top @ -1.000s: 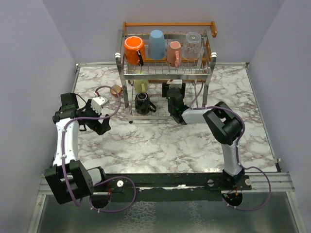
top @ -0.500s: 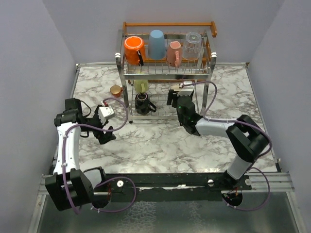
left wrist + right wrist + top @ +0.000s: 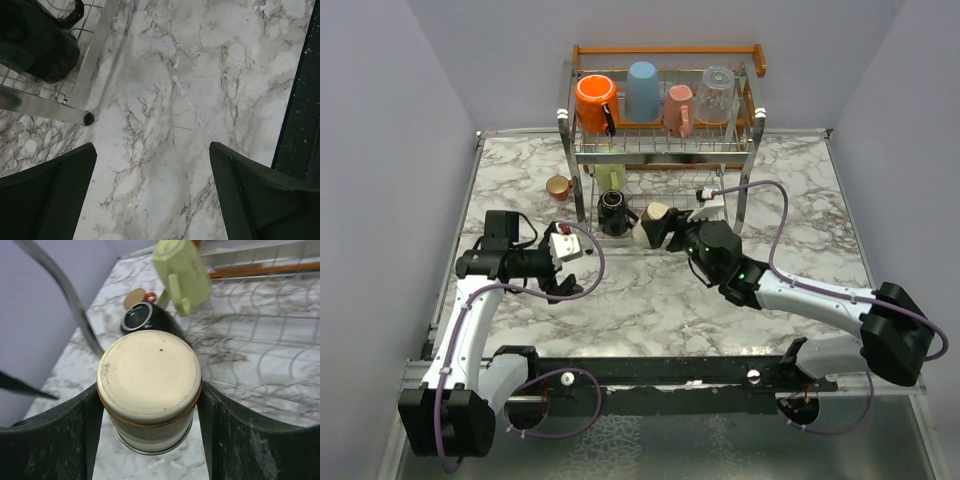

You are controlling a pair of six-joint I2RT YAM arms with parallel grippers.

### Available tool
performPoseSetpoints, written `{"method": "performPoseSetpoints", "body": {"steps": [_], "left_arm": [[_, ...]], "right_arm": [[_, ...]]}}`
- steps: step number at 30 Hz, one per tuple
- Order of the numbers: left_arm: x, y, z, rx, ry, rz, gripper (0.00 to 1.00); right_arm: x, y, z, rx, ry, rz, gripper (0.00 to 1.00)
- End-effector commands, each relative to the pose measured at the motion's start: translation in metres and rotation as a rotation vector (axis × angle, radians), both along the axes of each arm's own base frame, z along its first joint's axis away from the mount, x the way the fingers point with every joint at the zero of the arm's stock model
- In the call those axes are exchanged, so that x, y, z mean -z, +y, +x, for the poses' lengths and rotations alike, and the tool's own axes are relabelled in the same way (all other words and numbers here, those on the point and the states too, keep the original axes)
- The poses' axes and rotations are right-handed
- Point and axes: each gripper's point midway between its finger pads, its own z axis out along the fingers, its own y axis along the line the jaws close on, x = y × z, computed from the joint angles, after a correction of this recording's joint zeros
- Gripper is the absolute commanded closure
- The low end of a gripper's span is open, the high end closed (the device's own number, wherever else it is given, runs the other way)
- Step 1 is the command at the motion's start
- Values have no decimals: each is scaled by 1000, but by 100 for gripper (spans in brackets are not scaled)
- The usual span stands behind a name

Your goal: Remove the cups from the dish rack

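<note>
The right gripper (image 3: pixel 149 392) is closed on a tan cup (image 3: pixel 149 370). A finger presses each side of it, and its pale base faces the wrist camera. From above, this cup (image 3: pixel 656 222) hangs at the front edge of the dish rack's (image 3: pixel 660 150) lower tier, just right of the black mug (image 3: pixel 613 212). It seems to be over the marble table (image 3: pixel 840 190) rather than the wire shelf, though the angle makes that hard to settle.

The pale yellow mug (image 3: pixel 610 178) sits on the lower tier behind the black one. Four cups stand in a row on the upper tier: an orange mug (image 3: pixel 592 103), a light blue cup (image 3: pixel 642 90), a pink mug (image 3: pixel 678 110) and a clear glass (image 3: pixel 717 95). A small orange-red cup (image 3: pixel 558 186) stands on the table just left of the rack — outside it.

The left gripper (image 3: pixel 152 150) has its fingers spread wide and holds nothing. It is over bare marble near the rack's front left leg (image 3: pixel 50 107), well apart from the tan cup.
</note>
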Motion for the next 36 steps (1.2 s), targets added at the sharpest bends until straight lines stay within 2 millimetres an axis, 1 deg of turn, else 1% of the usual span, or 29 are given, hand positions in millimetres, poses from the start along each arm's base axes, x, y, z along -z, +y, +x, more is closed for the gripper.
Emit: {"method": "performPoseSetpoints", "body": {"steps": [1, 3, 5, 9, 10, 13, 15, 17, 20, 23, 26, 30, 32, 36], "left_arm": [[-25, -23, 16, 37, -107, -104, 1], [-32, -29, 22, 35, -117, -133, 1], [-39, -36, 25, 47, -130, -160, 1], [-50, -48, 17, 96, -133, -218, 1], [-52, -50, 14, 110, -133, -231, 1], [-56, -54, 1, 162, -148, -253, 1], [-55, -54, -13, 223, -181, -246, 1], [-55, -54, -22, 261, -209, -247, 1], [-61, -56, -22, 247, -217, -271, 1], [-67, -58, -19, 235, -233, -291, 2], [-75, -59, -14, 202, -229, -313, 8], [-73, -56, -6, 162, -252, -300, 21], [-72, -54, -1, 133, -262, -292, 29], [-73, -55, 4, 104, -252, -308, 37]], "right_arm": [[-8, 28, -50, -249, 144, 206, 54], [-12, 39, -70, -367, 160, 290, 54], [-13, 49, -84, -447, 203, 360, 54], [-16, 64, -100, -540, 304, 477, 56], [-21, 66, -104, -562, 314, 510, 58], [-28, 67, -106, -557, 384, 622, 61], [-32, 65, -108, -548, 411, 709, 62], [-35, 63, -110, -531, 432, 785, 63], [-34, 68, -113, -524, 455, 854, 64], [-37, 78, -114, -540, 464, 902, 64], [-38, 88, -114, -552, 483, 936, 64], [-44, 90, -116, -581, 484, 1017, 65], [-45, 92, -116, -587, 490, 1028, 65], [-50, 100, -119, -615, 500, 1068, 65]]}}
